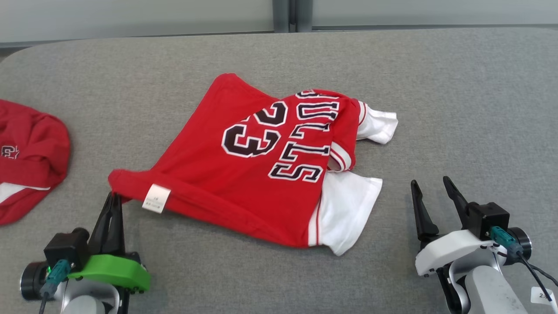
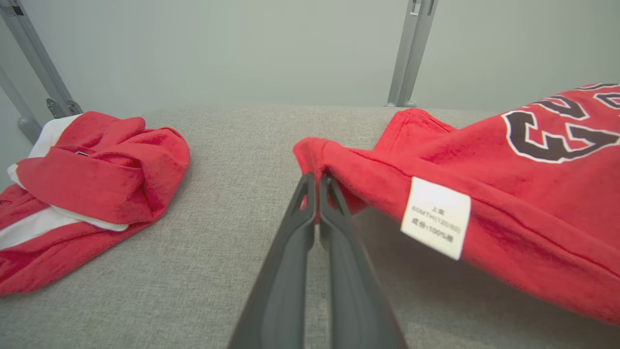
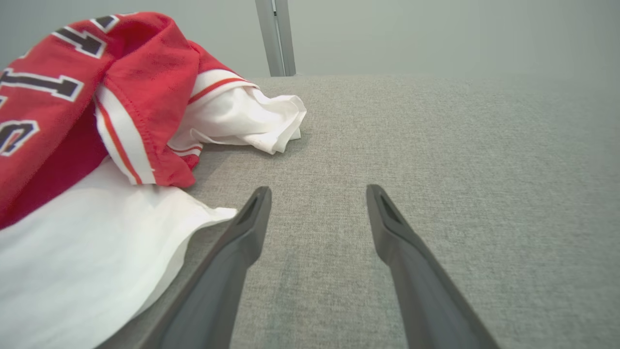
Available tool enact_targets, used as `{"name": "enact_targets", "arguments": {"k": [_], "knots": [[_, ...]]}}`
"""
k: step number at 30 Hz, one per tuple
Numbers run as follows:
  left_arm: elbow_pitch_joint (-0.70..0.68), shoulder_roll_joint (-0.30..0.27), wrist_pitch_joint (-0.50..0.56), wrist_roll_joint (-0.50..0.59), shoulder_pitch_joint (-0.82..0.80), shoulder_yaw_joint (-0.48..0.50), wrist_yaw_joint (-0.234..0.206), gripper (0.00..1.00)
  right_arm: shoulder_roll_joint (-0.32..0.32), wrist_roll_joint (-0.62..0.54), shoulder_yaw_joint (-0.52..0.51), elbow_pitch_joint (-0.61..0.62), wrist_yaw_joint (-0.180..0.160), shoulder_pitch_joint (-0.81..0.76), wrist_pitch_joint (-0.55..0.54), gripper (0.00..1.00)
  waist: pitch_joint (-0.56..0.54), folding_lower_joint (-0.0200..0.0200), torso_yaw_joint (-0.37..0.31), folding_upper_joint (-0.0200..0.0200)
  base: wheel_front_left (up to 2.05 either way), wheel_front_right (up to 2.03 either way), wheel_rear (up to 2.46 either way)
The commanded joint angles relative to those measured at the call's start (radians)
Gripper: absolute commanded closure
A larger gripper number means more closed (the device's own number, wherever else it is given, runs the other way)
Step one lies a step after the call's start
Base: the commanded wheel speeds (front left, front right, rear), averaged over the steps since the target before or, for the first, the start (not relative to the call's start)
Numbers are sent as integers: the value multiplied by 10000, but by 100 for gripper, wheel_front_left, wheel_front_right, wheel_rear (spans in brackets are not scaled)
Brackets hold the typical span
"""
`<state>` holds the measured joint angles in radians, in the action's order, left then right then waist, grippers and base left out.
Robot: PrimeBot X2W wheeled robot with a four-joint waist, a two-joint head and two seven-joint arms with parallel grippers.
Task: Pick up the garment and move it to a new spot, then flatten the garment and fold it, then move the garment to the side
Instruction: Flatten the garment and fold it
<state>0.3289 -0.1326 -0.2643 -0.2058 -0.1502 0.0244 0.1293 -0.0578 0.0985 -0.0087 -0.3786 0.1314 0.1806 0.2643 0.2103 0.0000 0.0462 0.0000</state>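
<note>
Underneath: a grey woven-fabric table (image 1: pixel 436 87) with a rounded far-left corner spans the head view.
Room: pale grey-green wall panels (image 1: pixel 130 13) stand behind the far edge, split by a metal post (image 1: pixel 285 15).
Garment: a red jersey (image 1: pixel 205 161) with white sleeves lies rumpled in the middle of the table. Its dark "23" and block letters face up, the collar end is toward the robot's right, and the hem is toward its left.
Second garment: another red and white piece (image 1: pixel 30 148) is bunched at the table's left side, well apart from the red jersey.
Cut off: the second piece runs past the left edge of the head view, and the lettering beside the "23" folds over at the top.
Hard to make out: the print on the white care label (image 1: pixel 156 198) on the hem is too small to read. In the left wrist view the hem beside it seems slightly raised off the table, though that is uncertain.
Left gripper (image 1: pixel 114 198): low at the near left, its fingers pressed together, pinching the jersey's near-left hem corner.
Right gripper (image 1: pixel 430 181): at the near right, its fingers spread with nothing between them, over bare table close beside the lower white sleeve (image 1: pixel 348 205).
</note>
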Motion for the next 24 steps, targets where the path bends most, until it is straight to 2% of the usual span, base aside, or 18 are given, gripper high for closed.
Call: {"name": "enact_targets", "arguments": {"k": [1,6,12,24], "knots": [[447,38,-1,46,113,284,6,0,-13,29,34,-50,-14,76,4,0,-125,0,419,0,0,0,0],[1380,266,-1,378,342,890,-247,0,-12,62,197,-129,-14,93,4,0,-169,0,343,0,0,0,0],[1203,591,-1,565,653,1029,-202,0,-86,135,369,-115,-14,223,4,0,-320,0,422,0,0,0,0],[249,812,1,442,98,-609,-1,0,-395,676,1019,-814,-14,1996,3,0,32,0,1792,0,0,0,0]]}}
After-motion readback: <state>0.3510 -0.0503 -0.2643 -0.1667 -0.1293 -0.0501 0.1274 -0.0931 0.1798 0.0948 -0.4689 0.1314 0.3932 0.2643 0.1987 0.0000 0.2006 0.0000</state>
